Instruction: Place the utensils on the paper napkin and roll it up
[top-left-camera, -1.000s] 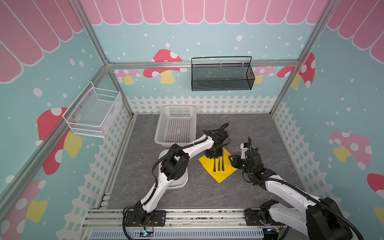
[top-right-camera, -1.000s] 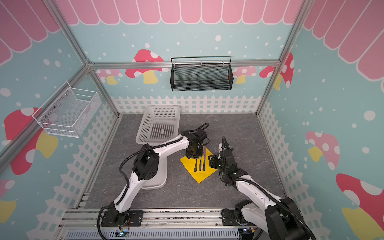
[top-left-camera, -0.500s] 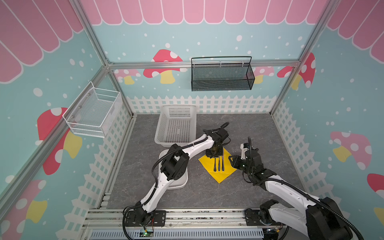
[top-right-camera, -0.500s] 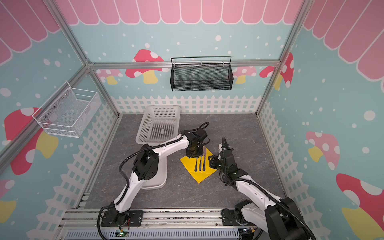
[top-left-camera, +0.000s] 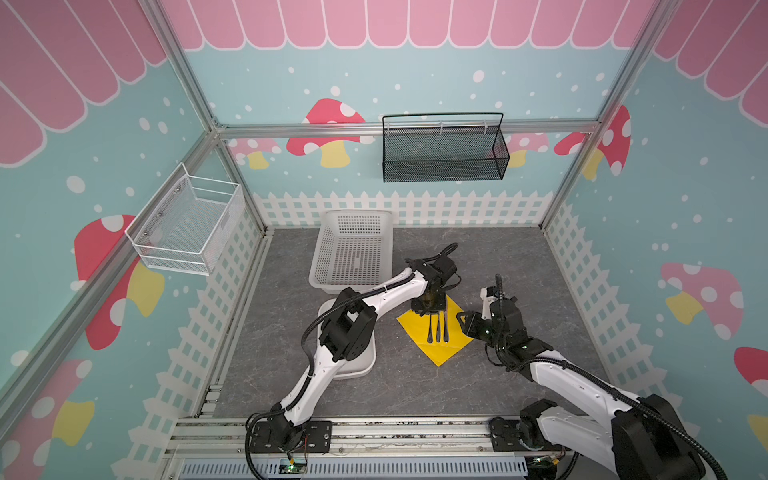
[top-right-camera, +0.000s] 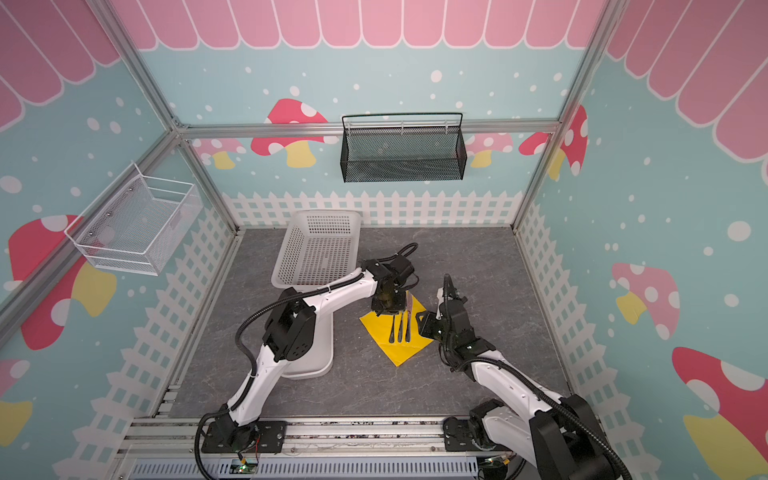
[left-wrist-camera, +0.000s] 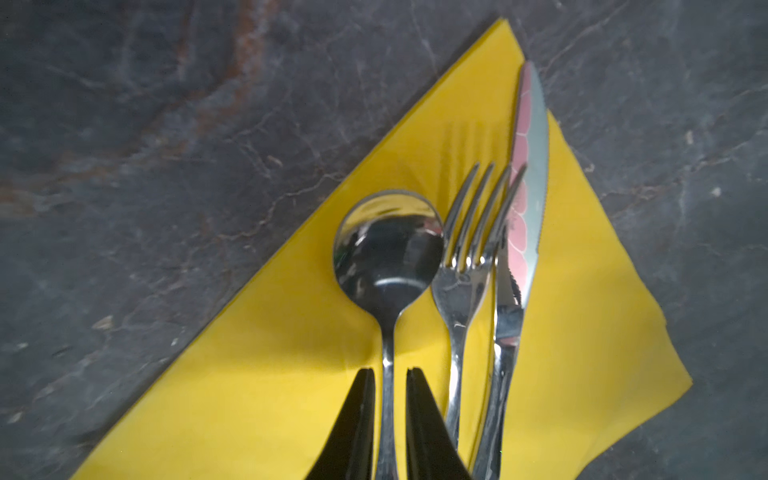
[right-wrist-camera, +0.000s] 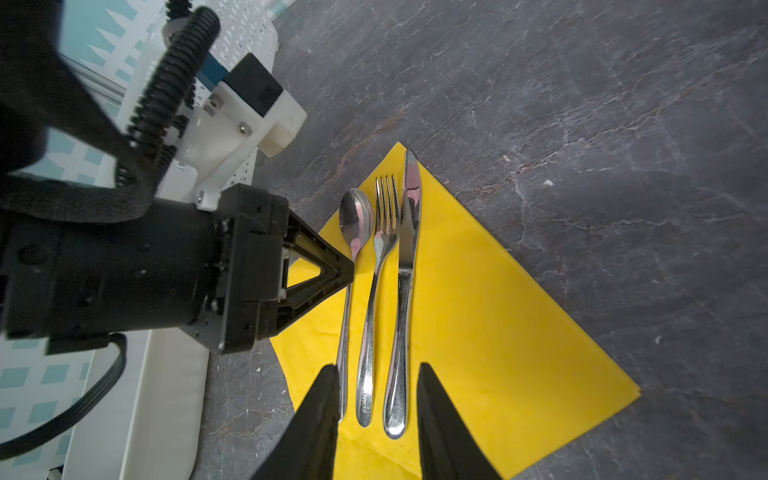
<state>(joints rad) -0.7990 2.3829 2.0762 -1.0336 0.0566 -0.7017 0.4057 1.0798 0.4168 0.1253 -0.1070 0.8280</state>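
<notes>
Roughly mid-frame in both top views, the yellow paper napkin (top-left-camera: 440, 353) (top-right-camera: 401, 353) lies as a diamond. 3 shiny silver utensils (top-left-camera: 437, 328), spoon (right-wrist-camera: 353, 220), fork (right-wrist-camera: 384, 232) and knife (right-wrist-camera: 409, 216), lie parallel on it, heads toward the frame's top. The left gripper (left-wrist-camera: 389, 372) narrowly straddles the spoon's handle without clamping it; the right gripper (right-wrist-camera: 377, 365) gapes, empty.

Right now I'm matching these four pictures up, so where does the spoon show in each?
Top view: spoon, leftmost handle of three, bowl hidden.
Top view: spoon, again the leftmost handle.
Left wrist: spoon mid-frame, beside the fork.
Right wrist: spoon mid-frame, beside the fork.
Shared landmark: the yellow paper napkin underneath.
</notes>
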